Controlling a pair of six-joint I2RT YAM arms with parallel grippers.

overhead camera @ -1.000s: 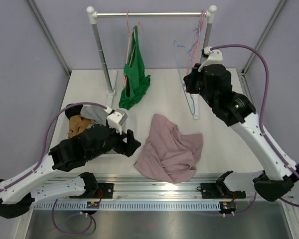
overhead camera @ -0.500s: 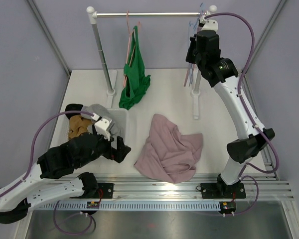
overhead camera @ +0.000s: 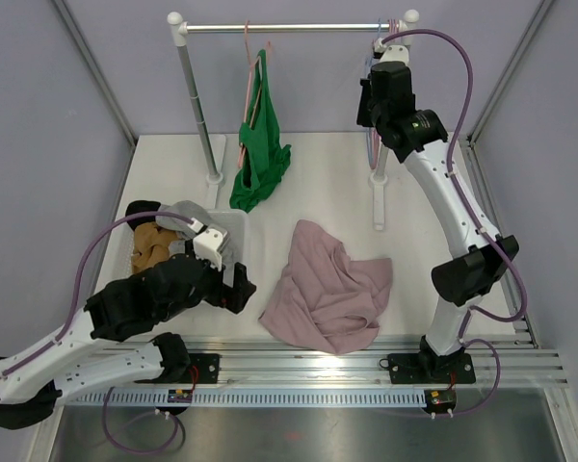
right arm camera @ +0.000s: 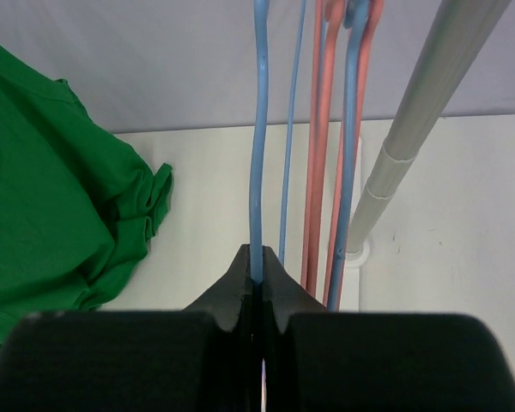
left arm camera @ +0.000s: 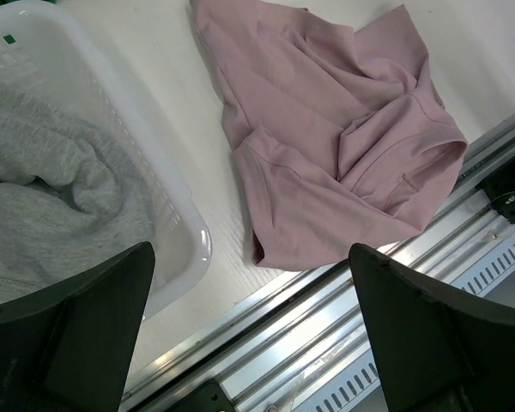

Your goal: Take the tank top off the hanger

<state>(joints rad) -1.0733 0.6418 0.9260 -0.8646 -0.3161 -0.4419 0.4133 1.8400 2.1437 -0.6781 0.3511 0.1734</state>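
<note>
Two garments are seen outside the basket: a pink tank top (overhead camera: 332, 289) is spread crumpled on the surface (overhead camera: 318, 183) toward 6 o'clock, off any hanger, and a green top (overhead camera: 260, 159) is hung from a pink hanger (overhead camera: 248, 87) on the rail (overhead camera: 289, 28) at 12 o'clock. The right gripper (right arm camera: 256, 279) is positioned at the rail at 1 o'clock, clamped on a blue hanger (right arm camera: 257, 129). The left gripper (left arm camera: 251, 257) is spread wide, nothing held, over the pink tank top's 9 o'clock edge, beside a white basket (left arm camera: 184, 215) of clothes.

No legible text, label, brand, number or sign anywhere
</note>
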